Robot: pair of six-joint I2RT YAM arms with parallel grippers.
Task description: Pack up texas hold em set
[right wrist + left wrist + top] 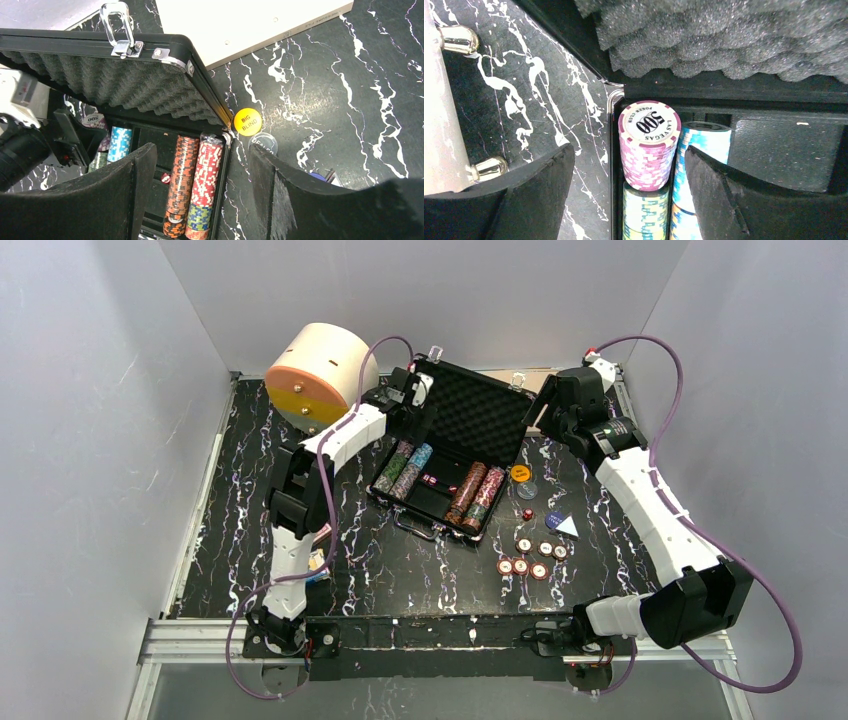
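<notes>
The black briefcase (pixel 478 412) lies open mid-table, its foam-lined lid (pixel 125 82) raised. Rows of striped chips fill its side slots. My left gripper (pixel 412 390) hangs open over the case's far left corner. A pink "500" chip stack (pixel 649 145) sits in the slot between its fingers, clear of both, beside blue chips (pixel 704 147). My right gripper (pixel 202 149) is open high beside the raised lid's right end. A red die (pixel 165 177) lies inside the case. Loose chips (pixel 525 558), a yellow button (pixel 520 473) and a clear dealer button (pixel 264 144) lie on the table to the right.
A big cream cylinder (pixel 318 375) stands at the back left, close to my left arm. A flat tan board (pixel 250 25) lies behind the case. Another red die (pixel 527 513) and a blue piece (pixel 555 519) lie right of the case. Grey walls enclose three sides.
</notes>
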